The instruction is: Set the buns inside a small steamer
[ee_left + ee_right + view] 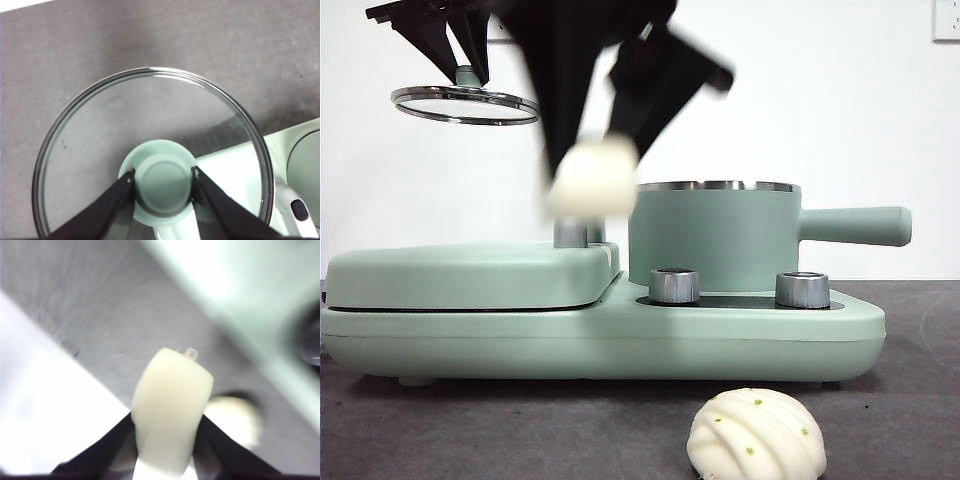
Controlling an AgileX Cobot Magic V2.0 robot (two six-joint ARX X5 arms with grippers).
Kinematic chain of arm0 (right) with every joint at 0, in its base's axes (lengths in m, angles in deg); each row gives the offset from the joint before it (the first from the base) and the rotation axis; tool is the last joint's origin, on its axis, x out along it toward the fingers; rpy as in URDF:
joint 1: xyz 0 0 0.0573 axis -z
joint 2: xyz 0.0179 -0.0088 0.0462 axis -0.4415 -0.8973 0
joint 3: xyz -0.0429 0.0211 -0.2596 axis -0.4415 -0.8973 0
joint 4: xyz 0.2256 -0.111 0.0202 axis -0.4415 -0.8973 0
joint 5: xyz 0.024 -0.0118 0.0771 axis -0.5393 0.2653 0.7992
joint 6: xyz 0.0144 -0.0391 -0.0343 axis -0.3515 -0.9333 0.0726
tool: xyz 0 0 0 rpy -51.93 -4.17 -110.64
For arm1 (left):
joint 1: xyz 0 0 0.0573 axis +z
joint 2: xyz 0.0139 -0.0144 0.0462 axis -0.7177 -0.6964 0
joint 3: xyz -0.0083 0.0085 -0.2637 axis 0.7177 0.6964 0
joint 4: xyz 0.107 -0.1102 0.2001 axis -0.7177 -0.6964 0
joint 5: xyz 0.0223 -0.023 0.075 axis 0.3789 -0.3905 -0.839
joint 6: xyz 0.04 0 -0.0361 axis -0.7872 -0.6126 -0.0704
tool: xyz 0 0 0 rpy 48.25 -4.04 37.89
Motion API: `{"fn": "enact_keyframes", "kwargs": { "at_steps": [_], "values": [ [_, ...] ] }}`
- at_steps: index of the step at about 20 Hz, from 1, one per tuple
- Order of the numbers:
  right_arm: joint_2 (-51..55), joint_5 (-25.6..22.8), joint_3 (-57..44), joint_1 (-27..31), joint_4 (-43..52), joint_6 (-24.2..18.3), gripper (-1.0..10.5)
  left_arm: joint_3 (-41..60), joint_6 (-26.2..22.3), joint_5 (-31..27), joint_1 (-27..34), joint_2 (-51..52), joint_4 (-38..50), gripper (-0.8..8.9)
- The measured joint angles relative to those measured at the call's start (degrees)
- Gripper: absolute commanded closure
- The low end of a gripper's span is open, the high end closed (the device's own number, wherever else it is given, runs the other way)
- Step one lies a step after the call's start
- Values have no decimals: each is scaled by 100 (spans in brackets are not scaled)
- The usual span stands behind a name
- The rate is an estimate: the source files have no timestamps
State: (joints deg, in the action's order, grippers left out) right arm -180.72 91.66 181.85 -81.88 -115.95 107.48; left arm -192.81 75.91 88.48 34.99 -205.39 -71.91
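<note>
Right gripper (167,437) jaws are clamping the smooth bun (171,410) between them, beside the steamer (715,240). Left gripper (164,182) jaws are gripping the lid (150,150) knob. Pleated bun (756,438) is lying on the worktop (470,425).

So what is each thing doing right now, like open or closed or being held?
Glass lid: off the pot, held up by its knob in the left gripper.
Small steamer: open, on the cooker base.
Smooth bun: in the air, clamped in the right gripper.
Pleated bun: lying on the table.
Flat griddle: closed.
</note>
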Motion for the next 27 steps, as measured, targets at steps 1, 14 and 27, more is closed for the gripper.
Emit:
{"fn": "enact_keyframes", "kwargs": {
  "at_steps": [1, 14, 27],
  "values": [
    [-22, -103, 374, 227, -225, -109, 811, 0, -2, 0, 9, 0, -4, 695],
    [-1808, -236, 2975, 2511, -697, -994, 810, 0, 0, 0, 9, 0, -13, 695],
    [-2277, -74, 2975, 2559, -664, -1154, 539, 0, 0, 0, 9, 0, -13, 695]
  ]
}}
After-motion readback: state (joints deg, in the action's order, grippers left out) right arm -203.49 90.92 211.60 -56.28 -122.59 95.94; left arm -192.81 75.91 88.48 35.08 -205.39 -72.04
